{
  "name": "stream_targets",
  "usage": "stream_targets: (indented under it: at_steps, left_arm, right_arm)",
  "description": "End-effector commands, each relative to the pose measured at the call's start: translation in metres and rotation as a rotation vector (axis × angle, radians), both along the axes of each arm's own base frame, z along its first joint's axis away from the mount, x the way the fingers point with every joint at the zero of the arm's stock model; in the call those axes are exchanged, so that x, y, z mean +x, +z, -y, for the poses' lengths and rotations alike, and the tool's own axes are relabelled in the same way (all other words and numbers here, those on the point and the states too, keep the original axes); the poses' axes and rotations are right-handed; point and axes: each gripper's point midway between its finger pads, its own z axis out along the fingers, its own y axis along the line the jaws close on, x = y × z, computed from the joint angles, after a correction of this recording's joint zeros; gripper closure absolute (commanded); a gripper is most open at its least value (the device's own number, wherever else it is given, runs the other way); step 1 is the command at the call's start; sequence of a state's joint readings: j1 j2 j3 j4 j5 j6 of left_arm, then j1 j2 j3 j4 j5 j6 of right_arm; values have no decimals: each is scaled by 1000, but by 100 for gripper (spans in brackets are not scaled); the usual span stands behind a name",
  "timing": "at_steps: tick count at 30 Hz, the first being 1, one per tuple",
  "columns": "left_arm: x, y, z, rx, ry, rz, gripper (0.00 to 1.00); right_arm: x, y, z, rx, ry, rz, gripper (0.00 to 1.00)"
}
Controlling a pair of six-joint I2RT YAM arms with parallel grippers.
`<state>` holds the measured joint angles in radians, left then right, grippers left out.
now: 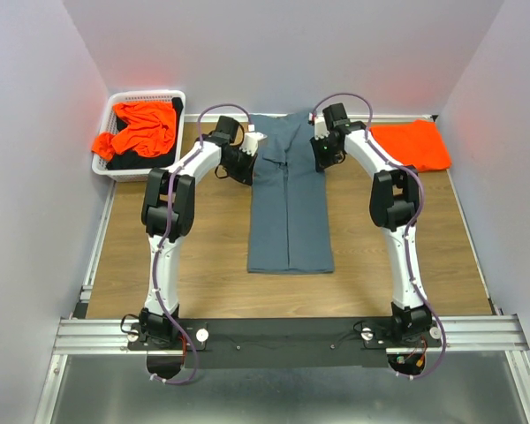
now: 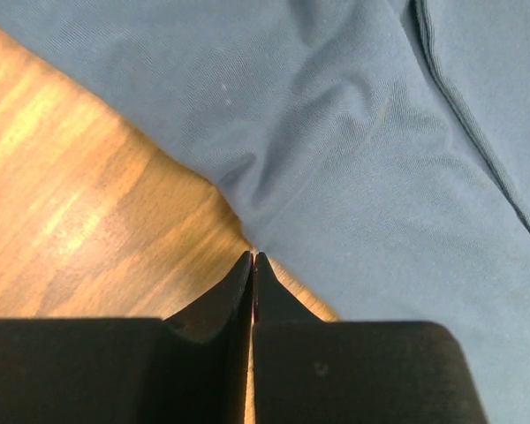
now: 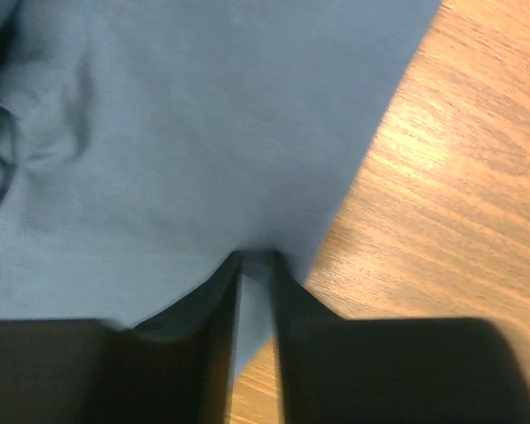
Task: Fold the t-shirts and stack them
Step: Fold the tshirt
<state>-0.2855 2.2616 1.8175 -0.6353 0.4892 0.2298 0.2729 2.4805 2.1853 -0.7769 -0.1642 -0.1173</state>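
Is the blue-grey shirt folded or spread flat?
Partly folded: the blue-grey shirt is a long narrow strip, sides turned in to the middle.

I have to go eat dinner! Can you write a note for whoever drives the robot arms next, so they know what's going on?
Left gripper: shut, pinching the blue-grey t-shirt at its far left edge.
Right gripper: opening at the far right edge, cloth between its fingers.
Blue-grey t-shirt: mid-table, sides folded in, one long strip.
Done: the folded orange t-shirt lies at the far right.
Left: fold the strip crosswise and stack it; the crumpled orange t-shirt lies in the white basket, far left.
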Motion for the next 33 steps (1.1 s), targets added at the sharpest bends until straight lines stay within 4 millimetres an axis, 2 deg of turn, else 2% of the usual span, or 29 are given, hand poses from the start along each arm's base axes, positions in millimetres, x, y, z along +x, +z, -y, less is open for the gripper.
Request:
stream_targets:
  at_steps: [1, 2, 3, 5, 6, 7, 8, 11, 12, 14, 15, 16, 18, 20, 21, 22, 23, 25, 26, 27, 28, 29, 30, 32, 33]
  left_arm:
    - [7, 13, 3, 3, -13, 26, 88]
    - [9, 22, 2, 2, -17, 50, 84]
    - [12, 41, 2, -7, -22, 92, 82]
    - [16, 68, 0, -18, -29, 154, 77]
    - [17, 83, 0, -21, -44, 195, 70]
    - [17, 116, 0, -40, -56, 265, 66]
    - [15, 151, -4, -55, -58, 347, 58]
    - [6, 205, -11, -85, -67, 478, 39]
    - [-3, 241, -18, -94, -67, 585, 31]
    - [-15, 279, -26, -100, -59, 700, 18]
    - [-30, 314, -31, -118, -51, 813, 4]
    - [-36, 331, -37, -114, -28, 875, 4]
    - [-55, 366, -43, -140, -20, 1017, 4]
    - [-67, 380, -44, -147, -41, 1106, 4]
    - [-71, 375, -44, -134, -72, 1131, 2]
    - [-83, 379, -41, -136, -126, 1151, 1]
    - [-93, 361, -38, -87, -223, 1124, 2]
    - [-113, 333, -27, -95, -381, 1050, 2]
    - [-121, 315, -24, -90, -436, 1007, 2]
    - [-136, 278, -23, -77, -504, 923, 2]
    - [-145, 258, -22, -63, -544, 886, 2]
    - [-165, 236, -12, -61, -617, 842, 2]
    - [-187, 199, -11, -52, -671, 783, 2]
    - [-211, 163, -4, -1, -790, 777, 2]
    - [-236, 131, 2, 25, -883, 755, 3]
  right_arm:
    - [-9, -27, 19, -64, -2, -60, 65]
    - [-10, -5, 10, -18, 23, -37, 61]
    - [-9, 11, 7, 4, 28, -13, 55]
    - [-10, 42, -3, 64, 56, 25, 50]
    - [-11, 80, -6, 93, 72, 86, 40]
    - [-13, 97, -9, 115, 89, 110, 33]
    - [-20, 137, -14, 154, 130, 177, 23]
    - [-32, 192, -18, 191, 203, 283, 12]
    - [-42, 222, -16, 196, 223, 345, 3]
    - [-52, 250, -15, 191, 274, 413, 0]
    - [-57, 261, -14, 191, 289, 440, 0]
    - [-65, 281, -11, 190, 296, 485, 0]
    - [-68, 296, -7, 181, 284, 530, 0]
    - [-76, 303, -8, 187, 304, 541, 0]
    - [-84, 299, -8, 178, 347, 527, 0]
    - [-98, 293, -7, 174, 393, 508, 0]
    - [-114, 286, -13, 185, 490, 486, 0]
    - [-138, 270, -17, 178, 568, 449, 0]
    - [-155, 249, -13, 146, 594, 409, 0]
    - [-171, 232, -17, 134, 630, 371, 0]
    - [-183, 218, -18, 121, 656, 344, 0]
    - [-195, 206, -17, 98, 697, 332, 0]
    - [-223, 174, -18, 83, 738, 256, 0]
    - [-249, 149, -19, 56, 791, 211, 0]
    - [-273, 129, -22, 36, 839, 168, 2]
